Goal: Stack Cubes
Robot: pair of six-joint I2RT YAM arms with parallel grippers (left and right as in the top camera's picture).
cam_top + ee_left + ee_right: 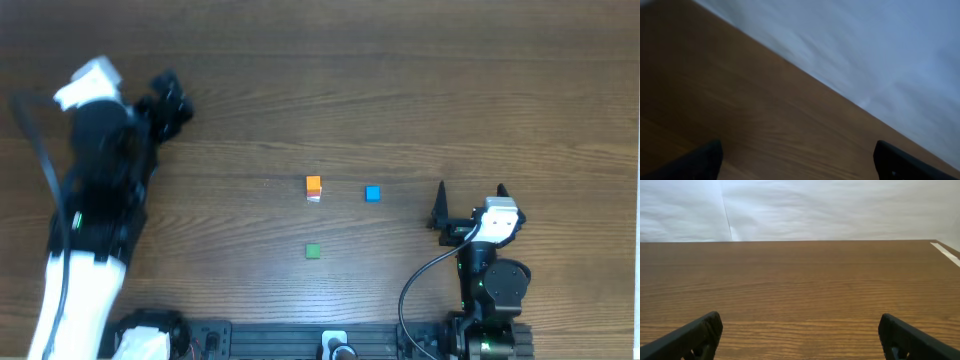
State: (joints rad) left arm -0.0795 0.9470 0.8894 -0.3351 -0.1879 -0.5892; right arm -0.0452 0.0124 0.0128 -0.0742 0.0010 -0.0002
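Note:
An orange cube [314,184] sits on top of a white cube [314,197] near the table's middle. A blue cube [373,193] lies just to their right, and a green cube [312,251] lies below them, nearer the front. My left gripper [172,97] is far off at the upper left, away from all cubes; its wrist view has the dark fingertips [705,161] spread wide over bare wood, open and empty. My right gripper [470,200] rests at the right, open, with its fingertips [695,336] apart and nothing between them.
The wooden table [420,90] runs wide around the cubes. The table's far edge meets a white wall [840,210] in the right wrist view. A black cable [415,290] loops by the right arm's base.

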